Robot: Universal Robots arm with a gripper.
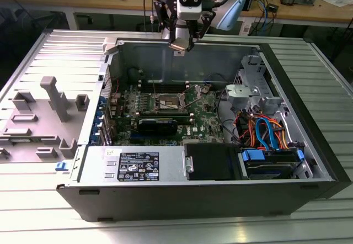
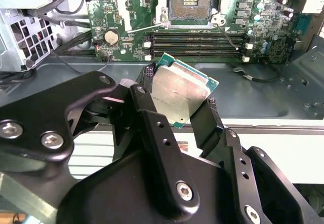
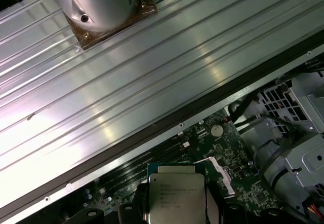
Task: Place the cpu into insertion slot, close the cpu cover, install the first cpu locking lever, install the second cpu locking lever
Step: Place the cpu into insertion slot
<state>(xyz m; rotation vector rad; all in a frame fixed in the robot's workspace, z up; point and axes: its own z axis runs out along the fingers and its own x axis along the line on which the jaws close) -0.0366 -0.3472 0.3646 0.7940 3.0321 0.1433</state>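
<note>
The gripper [image 1: 181, 43] is pinching the cpu [image 2: 181, 93] by two opposite edges. Its black fingers [image 2: 152, 120] press against the chip's green border, and the dull silver top sits tilted in the second wrist view. In the exterior view the chip hangs over the far wall of the open computer case [image 1: 193, 200], higher than the insertion slot [image 1: 167, 101] and well apart from it. The slot lies uncovered on the green motherboard [image 2: 126, 11], its dark pin field showing inside the silver rim. In the second wrist view the long memory slots [image 2: 197, 39] run between the insertion slot and the held chip, and a coin cell battery [image 2: 111, 35] sits off to one side of the slot. Two thin wire rods [image 2: 147, 28] angle away from the slot's corners. They are probably the locking levers, swung free, though the view is too coarse to be sure.
</note>
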